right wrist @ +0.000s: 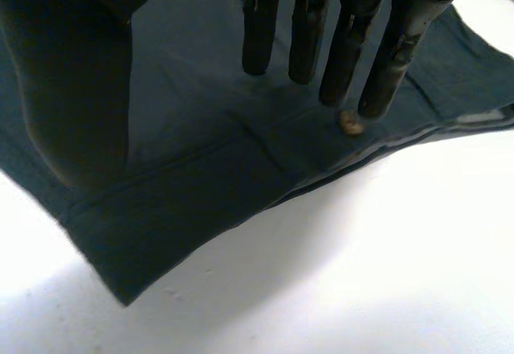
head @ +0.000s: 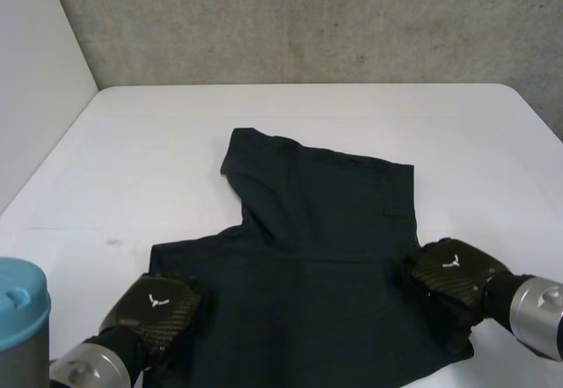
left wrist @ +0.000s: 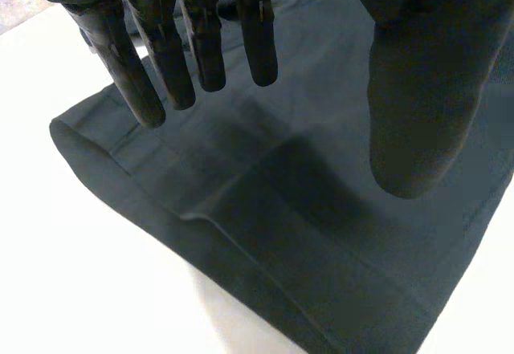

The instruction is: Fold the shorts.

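Observation:
Dark shorts (head: pixel 317 256) lie on the white table (head: pixel 158 150), one part folded toward the far side and a wider part near me. My left hand (head: pixel 158 309) hovers over the near left edge of the cloth, fingers (left wrist: pixel 201 41) straight and apart from the thumb, holding nothing; the hem (left wrist: pixel 161 209) lies under them. My right hand (head: pixel 450 272) is over the right edge of the shorts (right wrist: pixel 209 153), fingers (right wrist: pixel 345 41) straight above the cloth near a small button (right wrist: pixel 351 123), nothing pinched.
A blue-capped grey container stands at the near left corner. A grey wall (head: pixel 308 18) rises behind the table's far edge. Bare table (right wrist: pixel 361 274) lies beside the shorts on both sides.

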{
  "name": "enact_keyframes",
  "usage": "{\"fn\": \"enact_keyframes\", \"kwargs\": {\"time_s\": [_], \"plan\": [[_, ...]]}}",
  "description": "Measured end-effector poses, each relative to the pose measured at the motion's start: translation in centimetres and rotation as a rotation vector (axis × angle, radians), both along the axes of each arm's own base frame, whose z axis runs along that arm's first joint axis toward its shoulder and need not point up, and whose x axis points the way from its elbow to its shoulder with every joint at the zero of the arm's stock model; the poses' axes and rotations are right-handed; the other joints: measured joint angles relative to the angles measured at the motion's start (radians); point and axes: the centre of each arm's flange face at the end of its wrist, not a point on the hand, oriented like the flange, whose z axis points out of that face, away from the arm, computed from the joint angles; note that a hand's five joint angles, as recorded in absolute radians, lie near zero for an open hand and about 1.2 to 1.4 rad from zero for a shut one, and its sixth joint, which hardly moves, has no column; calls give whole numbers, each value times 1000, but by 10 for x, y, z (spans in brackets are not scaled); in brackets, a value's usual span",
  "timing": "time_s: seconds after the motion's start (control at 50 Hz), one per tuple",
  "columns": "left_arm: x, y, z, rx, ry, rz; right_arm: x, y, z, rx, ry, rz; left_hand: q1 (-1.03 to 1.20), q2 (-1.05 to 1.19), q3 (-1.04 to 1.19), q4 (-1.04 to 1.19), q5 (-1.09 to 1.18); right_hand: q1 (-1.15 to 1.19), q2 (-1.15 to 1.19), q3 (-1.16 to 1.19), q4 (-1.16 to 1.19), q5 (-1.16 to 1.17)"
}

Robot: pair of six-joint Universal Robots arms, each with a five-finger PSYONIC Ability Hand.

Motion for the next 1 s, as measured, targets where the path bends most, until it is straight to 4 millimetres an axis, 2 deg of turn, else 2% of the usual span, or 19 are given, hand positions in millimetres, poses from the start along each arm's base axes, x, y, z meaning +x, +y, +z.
{"fn": "enact_keyframes", "kwargs": {"time_s": [0.08, 0.24, 0.6, 0.72, 0.74, 0.78, 0.86, 1.0], "plan": [[2, 3, -7, -13, -8, -10, -4, 7, -9, 24, -23, 17, 0, 0, 0, 0, 0, 21, 27, 26, 25, 23], [1, 1, -8, -31, 4, -9, -3, 20, -16, 64, -52, 43, 0, 0, 0, 0, 0, 68, 80, 77, 74, 69], [-2, -4, -7, -50, 20, -4, 0, 33, -20, 86, -71, 68, 0, 0, 0, 0, 0, 135, 181, 176, 169, 159], [-2, -3, -7, -47, 20, -4, -2, 31, -26, 42, -58, 82, 4, 5, 5, 5, 3, 253, 330, 331, 331, 307], [-1, -3, -7, -46, 21, -4, -2, 30, -27, 28, -56, 85, 12, 13, 13, 14, 11, 393, 535, 519, 523, 498], [-1, -2, -7, -45, 21, -6, -2, 29, -27, 13, -56, 87, 12, 13, 13, 14, 11, 485, 681, 682, 686, 663], [-1, 0, -7, -42, 21, -12, -1, 24, -26, -16, -62, 89, 66, 61, 62, 63, 57, 583, 728, 734, 740, 723], [-1, 5, -8, -33, 13, -26, 2, 15, -19, -37, -96, 73, 120, 117, 114, 116, 106, 586, 728, 734, 741, 723]]}}
